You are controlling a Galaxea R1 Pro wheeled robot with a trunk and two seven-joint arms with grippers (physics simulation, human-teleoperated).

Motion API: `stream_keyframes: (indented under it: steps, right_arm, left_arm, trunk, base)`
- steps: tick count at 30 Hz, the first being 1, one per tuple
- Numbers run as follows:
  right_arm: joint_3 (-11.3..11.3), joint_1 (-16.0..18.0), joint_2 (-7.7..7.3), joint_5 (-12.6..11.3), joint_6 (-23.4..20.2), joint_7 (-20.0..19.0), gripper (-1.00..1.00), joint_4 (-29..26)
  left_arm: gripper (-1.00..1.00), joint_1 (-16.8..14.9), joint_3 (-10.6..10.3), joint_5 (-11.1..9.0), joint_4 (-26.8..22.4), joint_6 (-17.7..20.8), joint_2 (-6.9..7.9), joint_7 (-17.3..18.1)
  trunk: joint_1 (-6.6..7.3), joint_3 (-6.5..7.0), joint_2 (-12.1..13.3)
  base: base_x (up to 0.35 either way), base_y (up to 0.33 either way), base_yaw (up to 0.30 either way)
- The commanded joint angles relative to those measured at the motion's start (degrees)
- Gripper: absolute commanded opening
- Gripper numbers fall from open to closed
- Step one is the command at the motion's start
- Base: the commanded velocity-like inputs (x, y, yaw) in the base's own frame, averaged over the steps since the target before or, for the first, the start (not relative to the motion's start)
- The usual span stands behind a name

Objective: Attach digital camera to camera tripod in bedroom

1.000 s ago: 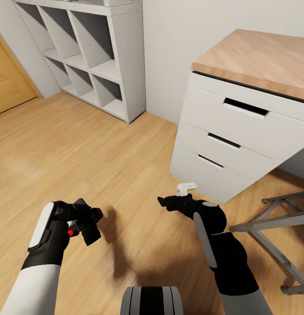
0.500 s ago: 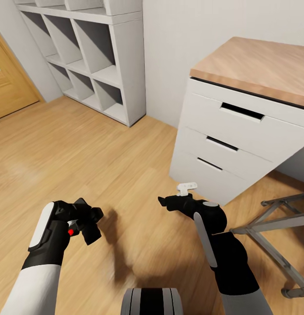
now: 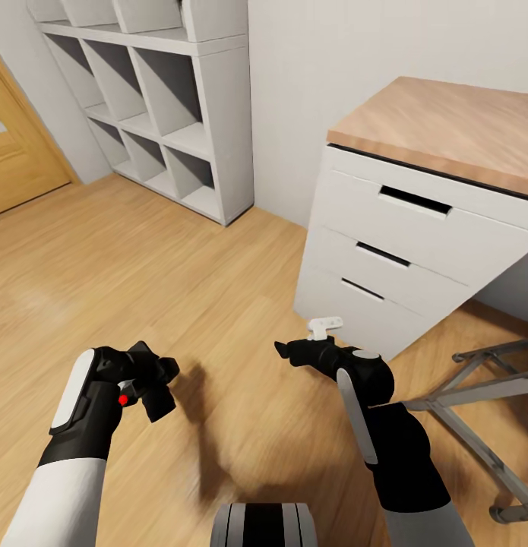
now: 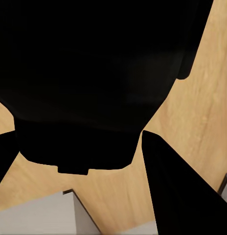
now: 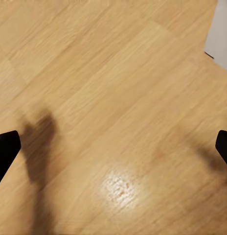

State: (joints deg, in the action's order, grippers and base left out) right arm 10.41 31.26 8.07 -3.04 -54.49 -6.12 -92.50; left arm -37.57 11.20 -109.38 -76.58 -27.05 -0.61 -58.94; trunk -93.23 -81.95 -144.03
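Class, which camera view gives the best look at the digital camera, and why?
The head view: the digital camera shows whole in the left claw, red button visible. The left wrist view shows it as a black mass; the right wrist view shows floor.

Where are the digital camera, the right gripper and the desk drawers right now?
digital camera (image 3: 146,384): head view, black body beside its red button.
right gripper (image 3: 282,349): head view, fingertips.
desk drawers (image 3: 415,228): head view, top drawer front.

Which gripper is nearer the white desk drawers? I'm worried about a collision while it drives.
Right. The right gripper hangs just in front of the desk drawers' lower corner; the left gripper, shut on the digital camera, is well off to the side over open floor.
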Motion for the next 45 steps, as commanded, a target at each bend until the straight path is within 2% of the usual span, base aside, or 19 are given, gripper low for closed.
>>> stream_keyframes:
  steps: [1, 22, 23, 26, 27, 32, 33, 34, 40, 43, 44, 45]
  right_arm:
    - [0.0, 0.0, 0.0, -0.3, -0.3, 0.1, 1.0, 0.0]
    - [0.0, 0.0, -0.08, -0.3, -0.3, 0.1, 1.0, 0.0]
    - [0.0, 0.0, -0.08, -0.3, -0.3, 0.1, 1.0, 0.0]
    - [0.0, 0.0, -0.06, -0.3, -0.3, 0.1, 1.0, 0.0]
    - [0.0, 0.0, -0.06, -0.3, -0.3, 0.1, 1.0, 0.0]
    - [0.0, 0.0, 0.03, -0.3, -0.3, 0.1, 1.0, 0.0]
    - [0.0, 0.0, 0.07, -0.3, -0.4, 0.1, 1.0, 0.0]
    - [0.0, 0.0, 0.1, -0.3, -0.4, 0.1, 1.0, 0.0]
    - [0.0, 0.0, 0.17, -0.3, -0.5, 0.1, 1.0, 0.0]
    - [0.0, 0.0, 0.18, -0.3, -0.5, 0.1, 1.0, 0.0]
    - [0.0, 0.0, 0.18, -0.3, -0.5, 0.1, 1.0, 0.0]
    - [0.0, 0.0, 0.18, -0.3, -0.5, 0.1, 1.0, 0.0]
  left_arm:
    - [-1.0, 0.0, 0.1, -0.2, -0.1, -0.1, -0.06, -0.1]
    - [-1.0, -0.1, 0.1, -0.2, -0.1, -0.1, -0.04, -0.5]
    - [-1.0, 0.9, -0.1, -0.2, -0.2, -0.1, 0.19, -0.4]
    - [-1.0, 3.1, -2.1, 2.8, -0.4, 0.6, 1.32, -0.1]
    - [-1.0, 3.1, -2.1, 2.8, -0.4, 0.6, 1.32, -0.1]
    - [-1.0, 5.4, -4.9, 8.7, -0.5, 1.0, 2.2, 0.1]
    - [-1.0, 6.4, -5.7, 10.6, -0.7, 1.1, 2.24, 0.2]
    - [-1.0, 6.8, -5.9, 11.3, -0.8, 1.1, 2.27, 0.2]
    - [-1.0, 9.0, -7.3, 14.1, -1.4, 1.2, 2.4, 0.3]
    - [-1.0, 9.2, -8.5, 14.5, -1.5, 1.2, 2.48, 0.7]
    - [-1.0, 9.3, -9.0, 14.6, -1.5, 1.2, 2.51, 1.0]
    - [-1.0, 9.4, -11.1, 14.9, -1.5, 1.2, 2.58, 2.3]
  trunk:
    - [0.01, 0.06, 0.0]
    - [0.01, 1.99, 0.0]
    - [0.01, 2.08, 0.0]
    - [0.01, 2.36, 0.0]
    - [0.01, 2.45, 0.0]
    - [0.01, 2.91, 0.0]
    - [0.01, 3.0, 0.0]
    - [0.01, 3.1, 0.0]
    - [0.01, 3.65, 0.0]
    - [0.01, 3.92, 0.0]
    - [0.01, 4.02, 0.0]
    - [0.01, 4.11, 0.0]
  base:
    - [0.0, 0.0, 0.0]
    - [0.0, 0.0, 0.0]
    - [0.0, 0.0, 0.0]
    - [0.0, 0.0, 0.0]
    - [0.0, 0.0, 0.0]
    - [0.0, 0.0, 0.0]
    - [0.0, 0.0, 0.0]
    - [0.0, 0.0, 0.0]
    - [0.0, 0.0, 0.0]
    - [0.0, 0.0, 0.0]
    - [0.0, 0.0, 0.0]
    - [0.0, 0.0, 0.0]
